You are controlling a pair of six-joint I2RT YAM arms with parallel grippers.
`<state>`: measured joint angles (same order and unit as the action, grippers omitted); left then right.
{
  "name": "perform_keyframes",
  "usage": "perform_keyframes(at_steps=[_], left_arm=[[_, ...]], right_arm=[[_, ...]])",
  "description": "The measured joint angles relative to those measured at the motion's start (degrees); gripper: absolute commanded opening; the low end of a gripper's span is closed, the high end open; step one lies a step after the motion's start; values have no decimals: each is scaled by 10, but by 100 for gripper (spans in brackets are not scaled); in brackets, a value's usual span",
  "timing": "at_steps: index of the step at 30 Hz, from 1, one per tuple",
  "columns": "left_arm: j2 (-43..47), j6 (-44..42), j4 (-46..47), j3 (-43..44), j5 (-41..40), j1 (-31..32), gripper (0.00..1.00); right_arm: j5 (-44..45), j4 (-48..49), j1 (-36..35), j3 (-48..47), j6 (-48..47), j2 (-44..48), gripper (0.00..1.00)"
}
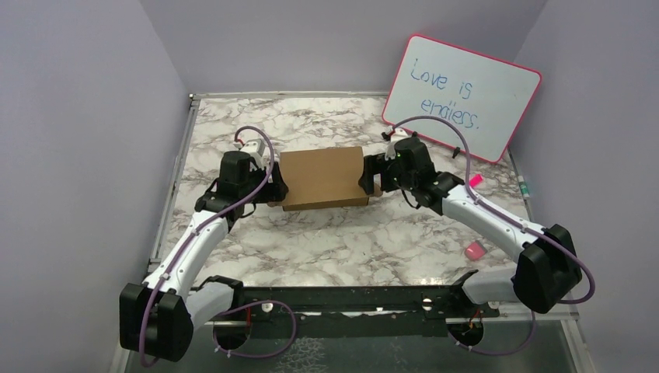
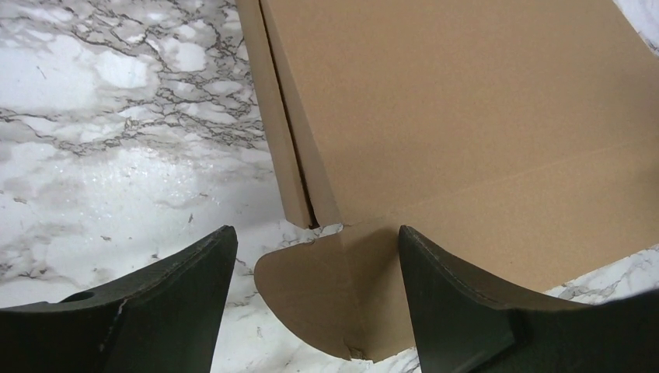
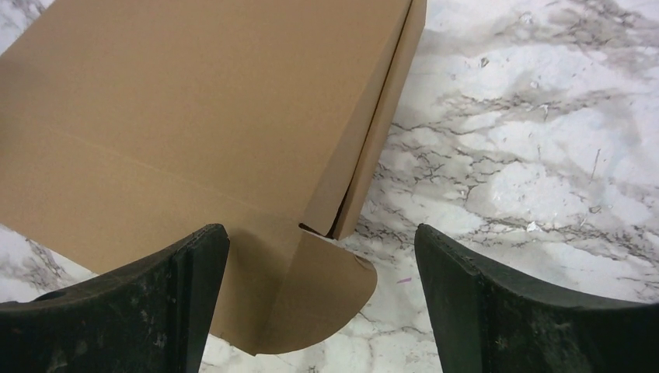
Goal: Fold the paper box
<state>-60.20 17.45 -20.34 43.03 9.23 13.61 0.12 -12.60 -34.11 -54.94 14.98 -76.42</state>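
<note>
Paper box [image 1: 322, 177] rests mid-table, with left gripper [image 2: 312, 233] at its 9 o'clock and right gripper [image 3: 321, 229] at 3 o'clock, both spread.

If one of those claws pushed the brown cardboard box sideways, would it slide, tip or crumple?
Probably it would slide: the paper box lies low and flat on the glossy marble table, so tipping seems unlikely. It looks thin and light. Its rounded end tab sticks out loose and would probably bend first.
</note>
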Motion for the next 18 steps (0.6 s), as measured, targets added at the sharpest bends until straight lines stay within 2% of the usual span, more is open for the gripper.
perform_keyframes(at_steps=[11,18], left_arm=[[-20,15,24,-29,7,0,75],[-19,59,49,-79,10,0,75]], right_arm=[[-10,60,0,69,11,0,93],[-10,90,0,111,13,0,92]])
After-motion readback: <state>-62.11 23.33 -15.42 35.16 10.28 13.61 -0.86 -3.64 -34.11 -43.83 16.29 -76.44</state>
